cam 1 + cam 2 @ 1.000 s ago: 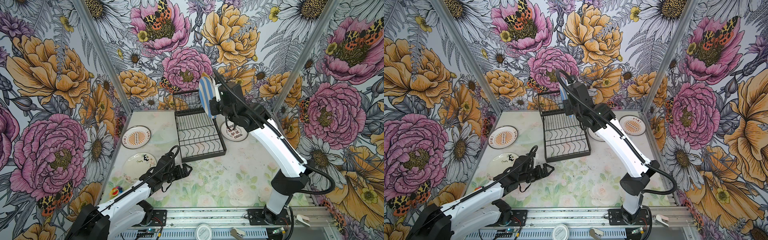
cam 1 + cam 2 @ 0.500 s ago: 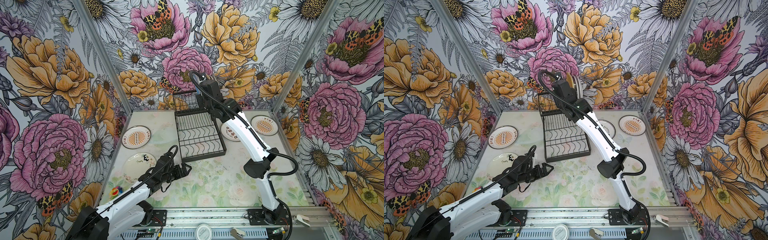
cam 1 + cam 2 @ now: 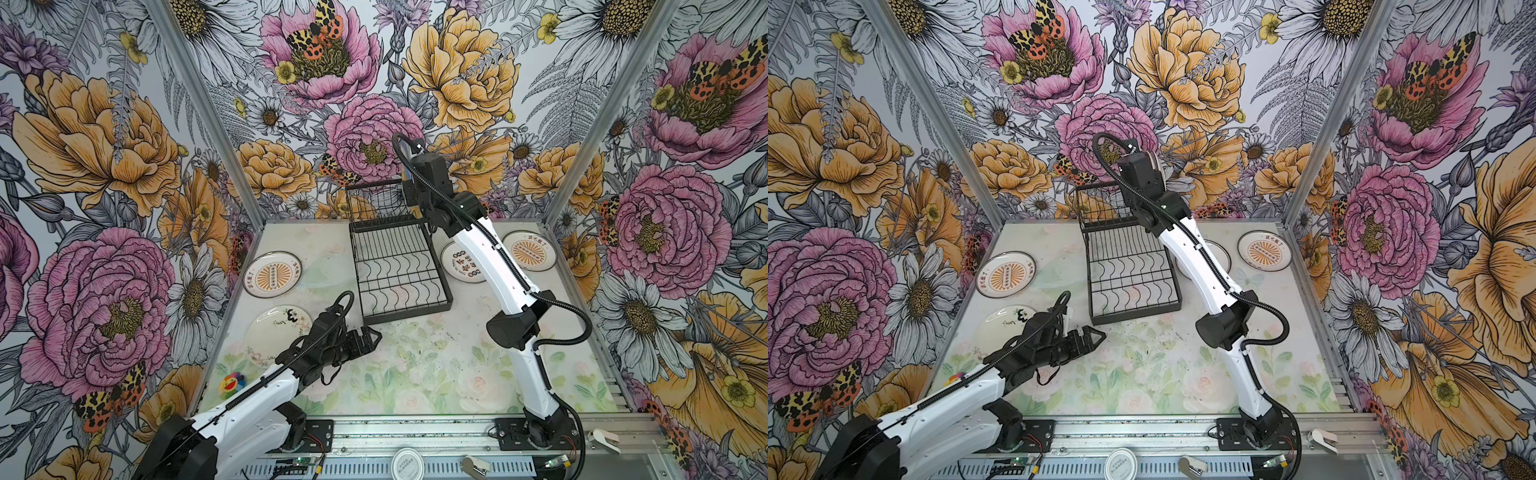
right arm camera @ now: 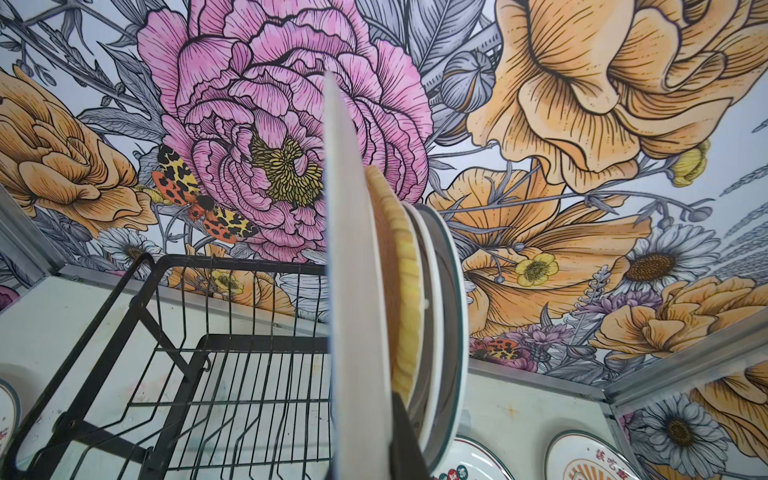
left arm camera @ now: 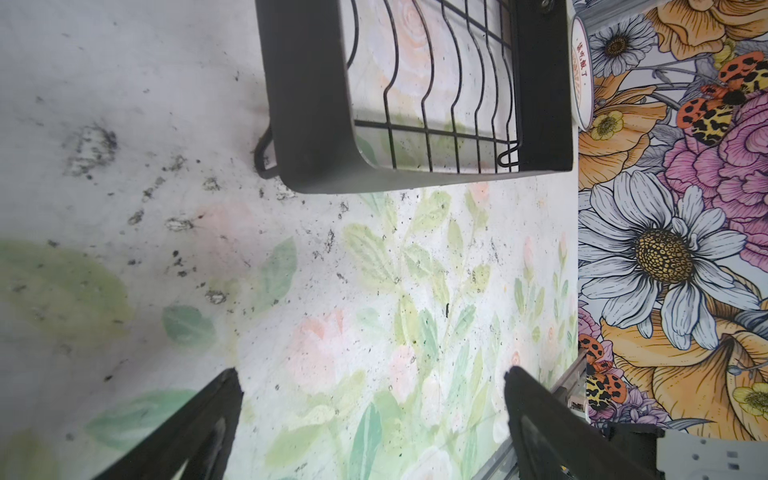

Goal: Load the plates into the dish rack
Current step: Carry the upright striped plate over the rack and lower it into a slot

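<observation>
The right gripper is clenching an upright plate at the raised tier of the dish rack, just beside the yellow woven plate standing there. The left gripper is hovering, released, above the tabletop near the rack's front.

I found the dish rack at the far centre of the table. The right arm reached over its raised far tier, where an edge-on plate showed only as a pale sliver beside the wrist. The left gripper hovered by the rack's near-left corner. Flat at left lay a sunburst plate and a black-marked plate. At right lay a second sunburst plate and an arm-covered plate.
</observation>
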`<state>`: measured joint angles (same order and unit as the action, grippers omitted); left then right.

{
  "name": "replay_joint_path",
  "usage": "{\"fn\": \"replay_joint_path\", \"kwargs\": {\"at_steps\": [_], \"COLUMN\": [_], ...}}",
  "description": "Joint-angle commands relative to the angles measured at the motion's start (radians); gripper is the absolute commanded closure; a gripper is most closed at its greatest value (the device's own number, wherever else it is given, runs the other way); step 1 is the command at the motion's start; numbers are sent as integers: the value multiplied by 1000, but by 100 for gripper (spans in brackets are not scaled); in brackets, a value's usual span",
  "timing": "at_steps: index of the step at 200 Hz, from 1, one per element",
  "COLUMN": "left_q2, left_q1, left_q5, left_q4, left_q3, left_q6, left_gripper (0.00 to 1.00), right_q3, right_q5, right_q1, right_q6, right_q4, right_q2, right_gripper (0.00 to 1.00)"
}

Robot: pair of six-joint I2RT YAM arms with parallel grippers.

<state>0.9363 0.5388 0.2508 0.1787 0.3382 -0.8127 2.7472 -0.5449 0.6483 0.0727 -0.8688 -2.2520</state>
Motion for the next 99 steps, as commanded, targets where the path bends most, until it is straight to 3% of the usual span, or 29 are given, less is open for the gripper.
{"fn": "replay_joint_path", "kwargs": {"at_steps": [1,99], "left_q2": [-10,-14], "left_q1": [-7,-8], "left_q5": [-20,-24], "left_q4": [-2,8], "left_q3": [-10,-8], "left_q6": [-10,-12], "left_gripper": [1,1], "right_q3": [34,35], "right_q5": [12,34], "right_q1": [1,-5], "right_q6": [27,68], "right_q4": [69,96], "right_q2": [-17,-66], "right_gripper": [100,100]}}
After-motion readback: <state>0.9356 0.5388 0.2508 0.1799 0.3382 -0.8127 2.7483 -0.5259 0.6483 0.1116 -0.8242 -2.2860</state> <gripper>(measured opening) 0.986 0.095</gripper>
